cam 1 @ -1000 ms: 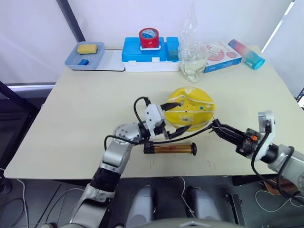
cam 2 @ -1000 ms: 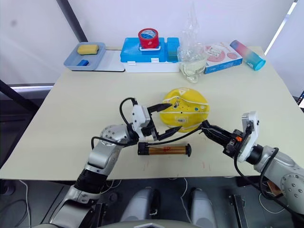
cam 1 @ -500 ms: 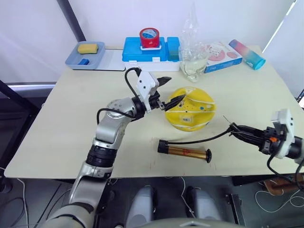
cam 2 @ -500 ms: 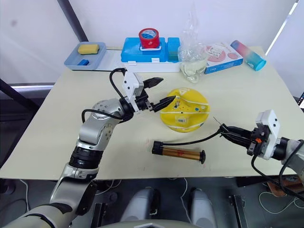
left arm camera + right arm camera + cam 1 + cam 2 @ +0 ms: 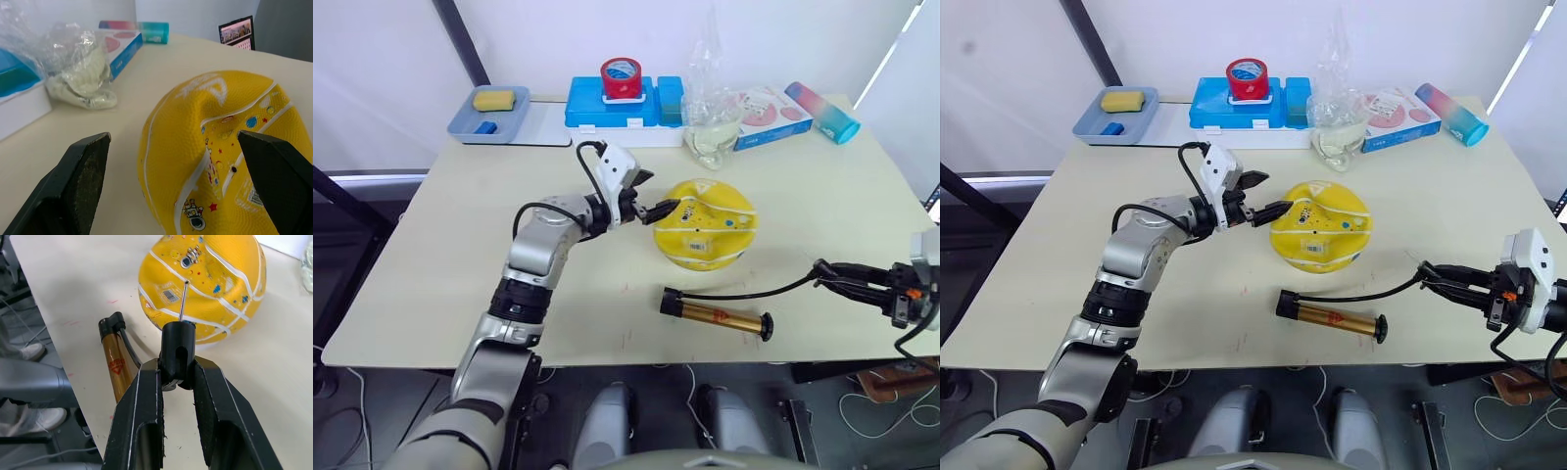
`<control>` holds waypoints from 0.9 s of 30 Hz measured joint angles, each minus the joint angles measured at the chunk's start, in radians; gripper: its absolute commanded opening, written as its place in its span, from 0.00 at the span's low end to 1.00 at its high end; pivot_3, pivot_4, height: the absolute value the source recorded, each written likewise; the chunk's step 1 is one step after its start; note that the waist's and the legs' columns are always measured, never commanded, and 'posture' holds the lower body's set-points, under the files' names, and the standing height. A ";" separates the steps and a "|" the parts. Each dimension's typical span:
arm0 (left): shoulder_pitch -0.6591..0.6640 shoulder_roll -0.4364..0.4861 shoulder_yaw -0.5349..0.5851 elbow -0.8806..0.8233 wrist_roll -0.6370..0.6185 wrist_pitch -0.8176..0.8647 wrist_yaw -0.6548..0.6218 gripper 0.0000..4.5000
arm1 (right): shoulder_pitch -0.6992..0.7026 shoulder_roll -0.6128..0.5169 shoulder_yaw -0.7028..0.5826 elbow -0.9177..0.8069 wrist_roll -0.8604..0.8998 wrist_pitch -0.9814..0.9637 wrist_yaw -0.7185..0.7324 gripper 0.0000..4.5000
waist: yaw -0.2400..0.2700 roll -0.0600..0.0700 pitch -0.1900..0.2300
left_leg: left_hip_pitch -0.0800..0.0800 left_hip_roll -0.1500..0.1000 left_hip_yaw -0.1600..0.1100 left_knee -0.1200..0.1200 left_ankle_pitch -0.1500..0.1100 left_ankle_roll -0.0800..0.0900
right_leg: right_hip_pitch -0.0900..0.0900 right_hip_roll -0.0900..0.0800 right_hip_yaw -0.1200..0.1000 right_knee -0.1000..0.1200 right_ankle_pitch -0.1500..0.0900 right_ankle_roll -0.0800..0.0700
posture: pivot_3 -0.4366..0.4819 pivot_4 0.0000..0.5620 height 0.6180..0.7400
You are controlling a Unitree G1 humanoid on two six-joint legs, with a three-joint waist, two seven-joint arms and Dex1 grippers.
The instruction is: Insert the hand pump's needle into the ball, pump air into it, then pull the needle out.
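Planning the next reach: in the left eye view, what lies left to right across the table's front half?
Left gripper → ball, with the hand pump in front of it → needle fitting in the right gripper.

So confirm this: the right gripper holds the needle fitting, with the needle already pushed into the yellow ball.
Not quite. The right gripper does hold the needle fitting, but the right wrist view shows the needle bare and clear of the ball.
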 measured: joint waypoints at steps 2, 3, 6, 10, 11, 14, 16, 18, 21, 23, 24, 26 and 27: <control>-0.020 -0.006 -0.009 0.030 0.018 -0.001 0.003 0.98 | -0.005 0.002 0.002 -0.001 -0.001 -0.001 0.001 0.07 | 0.001 0.000 0.000 | 0.000 0.000 0.000 0.000 0.000 0.000 | 0.000 0.000 0.000 0.000 0.000 0.000 | 0.48 0.27 1.00; -0.036 -0.016 -0.013 0.055 0.028 -0.002 0.008 0.98 | -0.008 0.005 0.004 -0.001 -0.002 -0.001 0.001 0.07 | 0.001 0.000 0.000 | 0.000 0.000 0.000 0.000 0.000 0.000 | 0.000 0.000 0.000 0.000 0.000 0.000 | 0.48 0.27 1.00; -0.058 -0.044 -0.013 0.101 0.039 -0.002 0.024 0.98 | -0.014 0.011 0.009 -0.002 -0.012 -0.003 -0.001 0.07 | 0.000 0.000 0.000 | 0.000 0.000 0.000 0.000 0.000 0.000 | 0.000 0.000 0.000 0.000 0.000 0.000 | 0.48 0.27 1.00; -0.071 -0.067 -0.017 0.130 0.051 0.005 0.043 0.98 | -0.018 0.022 0.015 -0.004 -0.026 -0.003 -0.005 0.07 | -0.001 0.000 0.000 | 0.000 0.000 0.000 0.000 0.000 0.000 | 0.000 0.000 0.000 0.000 0.000 0.000 | 0.48 0.27 1.00; -0.072 -0.080 -0.017 0.142 0.052 0.012 0.049 0.98 | -0.026 0.025 0.017 -0.004 -0.030 -0.003 -0.006 0.07 | -0.001 0.000 0.000 | 0.000 0.000 0.000 0.000 0.000 0.000 | 0.000 0.000 0.000 0.000 0.000 0.000 | 0.48 0.27 1.00; -0.075 -0.097 -0.017 0.168 0.059 0.016 0.066 0.82 | -0.036 0.034 0.021 -0.006 -0.032 -0.003 -0.013 0.07 | -0.001 0.000 0.000 | 0.000 0.000 0.000 0.000 0.000 0.000 | 0.000 0.000 0.000 0.000 0.000 0.000 | 0.48 0.27 1.00; -0.075 -0.109 -0.017 0.174 0.063 0.016 0.077 0.67 | -0.039 0.043 0.029 -0.009 -0.032 -0.003 -0.019 0.07 | -0.001 0.000 0.000 | 0.000 0.000 0.000 0.000 0.000 0.000 | 0.000 0.000 0.000 0.000 0.000 0.000 | 0.48 0.27 1.00; -0.075 -0.121 -0.017 0.175 0.067 0.018 0.088 0.51 | -0.044 0.046 0.042 -0.017 -0.032 -0.001 -0.025 0.07 | -0.001 0.000 0.000 | 0.000 0.000 0.000 0.000 0.000 0.000 | 0.000 0.000 0.000 0.000 0.001 0.001 | 0.48 0.27 1.00; -0.070 -0.127 -0.016 0.168 0.068 0.026 0.106 0.21 | -0.050 0.057 0.043 -0.026 -0.032 -0.002 -0.034 0.07 | -0.001 0.000 0.000 | 0.000 0.000 0.000 0.000 0.000 0.000 | 0.000 0.000 0.000 0.001 0.001 0.001 | 0.48 0.27 1.00; -0.054 -0.140 -0.007 0.149 0.064 0.044 0.124 0.04 | -0.050 0.067 0.045 -0.028 -0.039 -0.012 -0.043 0.07 | -0.002 0.000 0.000 | 0.000 0.000 0.000 0.000 0.000 0.000 | 0.000 0.000 0.000 0.001 0.001 0.002 | 0.48 0.27 1.00; -0.042 -0.147 -0.002 0.135 0.059 0.055 0.131 0.01 | -0.050 0.076 0.046 -0.028 -0.042 -0.019 -0.046 0.07 | -0.002 0.000 0.000 | 0.000 0.000 0.000 0.000 0.000 0.000 | 0.000 0.000 0.000 0.001 0.001 0.002 | 0.48 0.27 1.00; -0.033 -0.151 0.002 0.118 0.056 0.066 0.140 0.01 | -0.050 0.086 0.046 -0.029 -0.042 -0.022 -0.049 0.07 | -0.002 0.000 0.000 | 0.000 0.000 0.000 0.000 0.000 0.000 | 0.000 0.000 0.000 0.001 0.001 0.002 | 0.48 0.27 1.00; -0.027 -0.155 0.008 0.099 0.056 0.086 0.154 0.01 | -0.055 0.097 0.049 -0.036 -0.042 -0.022 -0.060 0.07 | -0.003 0.000 0.000 | 0.000 0.000 0.000 0.000 0.000 0.000 | 0.000 0.000 0.000 0.001 0.001 0.002 | 0.48 0.27 1.00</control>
